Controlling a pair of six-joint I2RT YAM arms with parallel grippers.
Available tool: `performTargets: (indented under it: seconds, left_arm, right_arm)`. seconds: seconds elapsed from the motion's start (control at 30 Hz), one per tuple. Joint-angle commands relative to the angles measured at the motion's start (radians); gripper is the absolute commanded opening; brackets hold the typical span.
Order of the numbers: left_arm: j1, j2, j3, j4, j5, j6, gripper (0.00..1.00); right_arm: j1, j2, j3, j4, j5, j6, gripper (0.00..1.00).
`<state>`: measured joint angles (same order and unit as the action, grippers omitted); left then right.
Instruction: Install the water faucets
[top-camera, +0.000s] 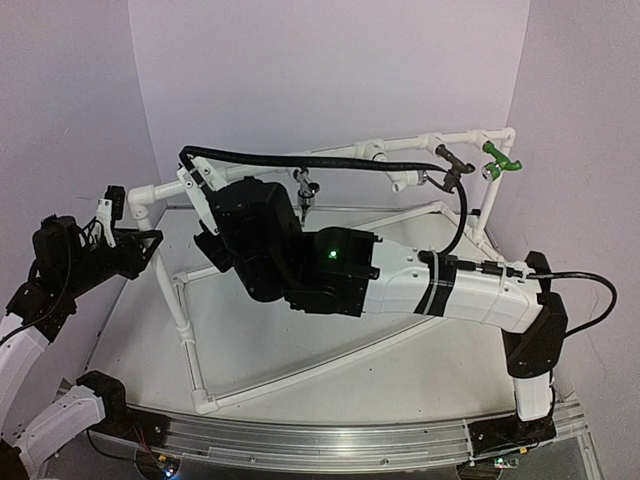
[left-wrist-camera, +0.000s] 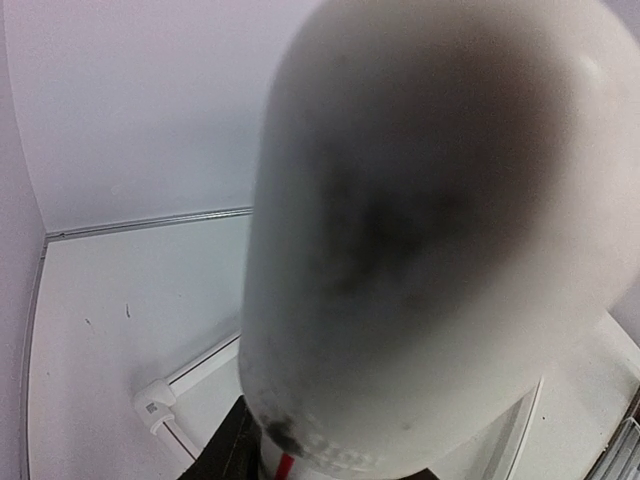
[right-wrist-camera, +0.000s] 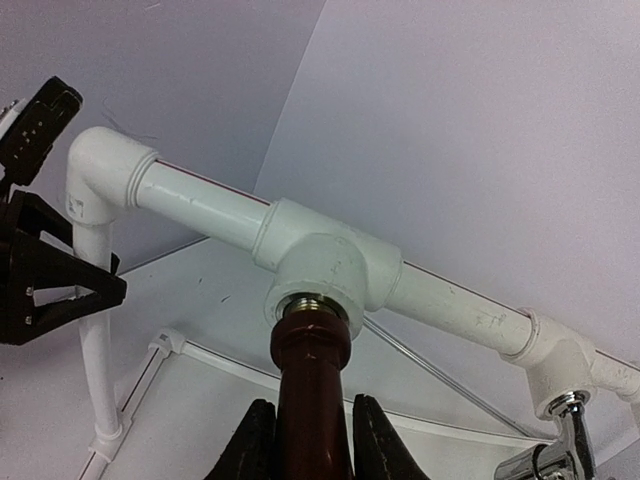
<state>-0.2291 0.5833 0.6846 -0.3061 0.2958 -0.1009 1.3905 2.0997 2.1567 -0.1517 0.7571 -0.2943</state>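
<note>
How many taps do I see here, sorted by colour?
Chrome tap: 1
White tap with chrome tip: 1
Dark bronze tap: 1
Green tap: 1
Dark brown tap, held in the right end effector: 1
Total: 5

Glossy brown faucet, matt white plastic pipe frame.

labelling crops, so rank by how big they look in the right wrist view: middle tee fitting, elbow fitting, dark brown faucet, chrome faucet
1. middle tee fitting and dark brown faucet: look alike; the faucet is nearest the camera and cropped
2. elbow fitting
3. chrome faucet, only partly in frame
</note>
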Motion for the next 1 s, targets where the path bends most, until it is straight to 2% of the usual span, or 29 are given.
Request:
performTargets:
  seconds: [0.0, 0.13, 0.4, 0.7, 0.97]
  left_arm:
    - [-0.014, 0.022, -0.016, 0.035, 0.128, -0.066, 0.11]
    - [-0.014, 0.02, -0.021, 0.041, 0.145, -0.066, 0.1]
    - [-0.014, 0.033, -0.023, 0.05, 0.15, -0.088, 0.05]
    - [-0.014, 0.031, -0.025, 0.051, 0.169, -0.088, 0.04]
    - [-0.014, 0.024, -0.026, 0.052, 0.186, -0.093, 0.03]
  right_arm:
    - [-0.012, 0.03, 0.082, 0.029, 0.012, 0.093, 0.0]
    - [-0.011, 0.062, 0.111, 0.043, 0.071, 0.118, 0.0]
    - [0.002, 0.131, 0.169, 0.094, 0.074, 0.109, 0.0]
    - [0.002, 0.111, 0.138, 0.194, 0.023, 0.166, 0.0]
    - [-0.008, 0.099, 0.112, 0.217, -0.009, 0.265, 0.0]
